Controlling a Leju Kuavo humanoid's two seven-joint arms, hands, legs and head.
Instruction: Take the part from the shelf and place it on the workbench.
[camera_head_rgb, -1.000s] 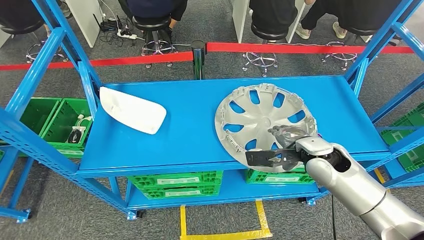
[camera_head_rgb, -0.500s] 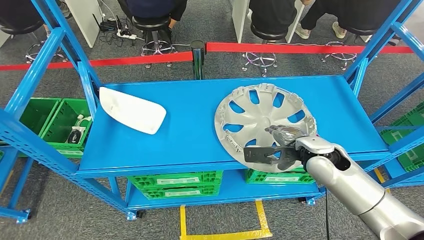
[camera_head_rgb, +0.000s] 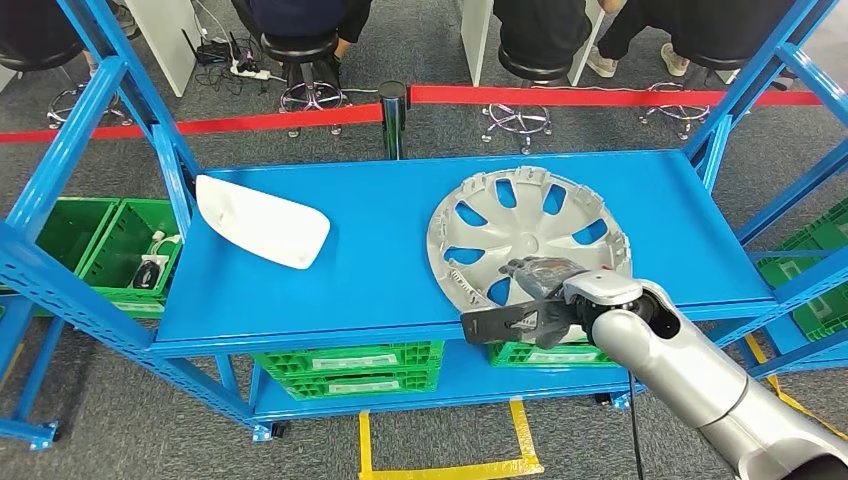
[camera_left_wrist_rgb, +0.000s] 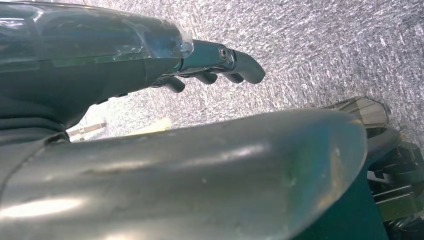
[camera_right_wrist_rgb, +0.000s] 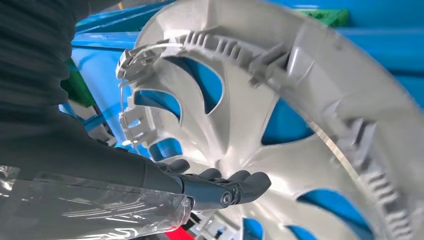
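Right hand at the shelf's near edge, dark fingers laid on the round silver plastic hubcap; they do not grip it. Hubcap lies on the blue metal shelf, right side. White curved plastic panel lies left. Left hand hangs over grey floor, fingers open, holding nothing.

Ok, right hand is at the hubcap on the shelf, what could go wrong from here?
1. The right hand has its fingers on the hubcap near its centre but does not grip it; a weak hold may let it tilt or slip when lifted.
2. The hubcap already overhangs the shelf front edge, so a nudge could drop it.
3. Thin clips on its rim could snag.
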